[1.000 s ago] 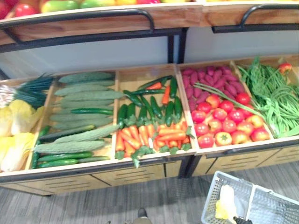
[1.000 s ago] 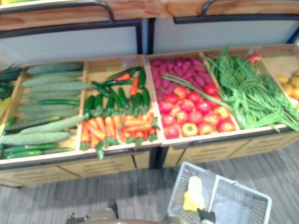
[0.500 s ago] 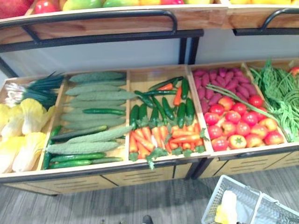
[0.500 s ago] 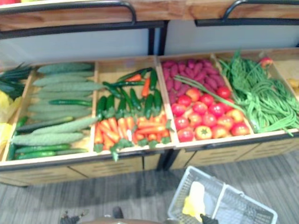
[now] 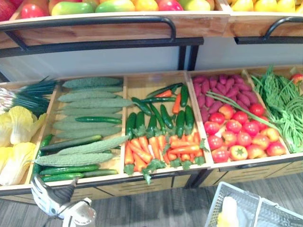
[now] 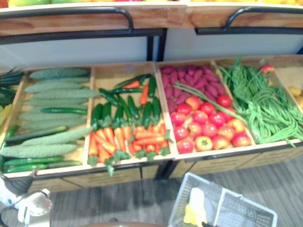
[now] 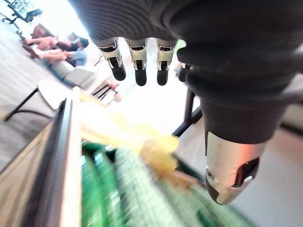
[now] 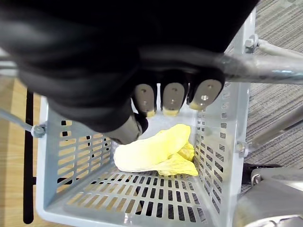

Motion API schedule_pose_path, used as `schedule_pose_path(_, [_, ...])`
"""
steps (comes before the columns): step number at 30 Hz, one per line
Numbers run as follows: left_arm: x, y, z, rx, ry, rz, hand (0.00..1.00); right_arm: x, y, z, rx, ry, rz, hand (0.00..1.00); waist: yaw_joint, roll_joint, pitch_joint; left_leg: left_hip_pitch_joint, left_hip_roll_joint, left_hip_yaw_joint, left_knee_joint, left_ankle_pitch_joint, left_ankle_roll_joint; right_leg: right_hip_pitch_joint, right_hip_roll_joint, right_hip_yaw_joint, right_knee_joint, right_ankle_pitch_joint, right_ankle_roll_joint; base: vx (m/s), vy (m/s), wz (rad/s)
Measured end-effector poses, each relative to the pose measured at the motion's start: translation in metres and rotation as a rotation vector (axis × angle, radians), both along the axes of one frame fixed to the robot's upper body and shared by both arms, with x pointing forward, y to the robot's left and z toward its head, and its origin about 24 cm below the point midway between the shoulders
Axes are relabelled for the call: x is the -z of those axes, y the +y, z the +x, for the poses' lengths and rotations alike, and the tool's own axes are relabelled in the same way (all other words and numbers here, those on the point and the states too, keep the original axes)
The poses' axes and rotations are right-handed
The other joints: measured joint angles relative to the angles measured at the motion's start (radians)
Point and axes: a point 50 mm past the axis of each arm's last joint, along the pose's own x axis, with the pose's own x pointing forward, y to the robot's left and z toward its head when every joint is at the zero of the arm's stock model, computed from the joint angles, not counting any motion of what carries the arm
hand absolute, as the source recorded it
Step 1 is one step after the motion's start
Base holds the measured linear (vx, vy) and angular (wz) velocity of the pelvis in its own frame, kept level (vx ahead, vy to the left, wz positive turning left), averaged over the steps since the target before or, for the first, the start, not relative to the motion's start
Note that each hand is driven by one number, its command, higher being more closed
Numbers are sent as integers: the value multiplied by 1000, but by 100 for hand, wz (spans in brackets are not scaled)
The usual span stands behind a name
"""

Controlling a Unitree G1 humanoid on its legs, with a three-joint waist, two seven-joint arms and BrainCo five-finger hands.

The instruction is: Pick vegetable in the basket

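**Cabbage in the basket, left hand empty at the stand**

Left eye view: the left hand (image 5: 53, 201) hangs at the front edge of the stand (image 5: 156, 176), below the left corner of the cucumbers (image 5: 87, 101). The basket (image 5: 214, 208) sits below the stand's front edge, under the tomatoes (image 5: 239, 137), with a yellow cabbage (image 5: 228, 213) inside.
Right eye view: carrots (image 6: 128, 139) fill the front of the middle bin, and beans (image 6: 262, 106) lie towards the stand's right edge.
Left wrist view: the fingers (image 7: 138, 61) are straight, apart from the thumb, and hold nothing.
Right wrist view: the right hand (image 8: 94, 56) has its fingers curled round the basket's handle (image 8: 270, 71). The cabbage lies on the basket's bottom, by one wall.
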Motion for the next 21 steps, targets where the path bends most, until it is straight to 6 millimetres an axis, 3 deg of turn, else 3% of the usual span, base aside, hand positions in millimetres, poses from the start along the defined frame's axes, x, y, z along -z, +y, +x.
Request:
schedule_pose_path(5, [-49,-5,8,18,-190,153,0,1,-1,-5,-25,29,0,100,-1,-1,-29,-3,10,-2,-1,0,-1,-9,8,21,7,-1,-1,-21,-11,-2])
schedule_pose_path(11, [-89,-20,21,101,-346,258,0,1,-4,-7,-28,30,-6,100,-14,-2,-48,-24,22,0,-6,8,-23,-46,21,57,21,-1,-1,-79,-26,-8])
schedule_pose_path(16, [-99,-39,51,336,-349,310,0,-1,-11,-6,-36,30,-23,100,-51,8,-51,-35,30,-1,-6,28,-20,-57,33,68,2,3,1,-74,-30,-4])
schedule_pose_path(21, [-107,-57,73,610,-324,362,0,-3,-18,-7,-42,34,-38,100,-62,17,-53,-35,33,29,-6,27,-21,-68,42,107,-30,18,-7,-17,-5,-23])
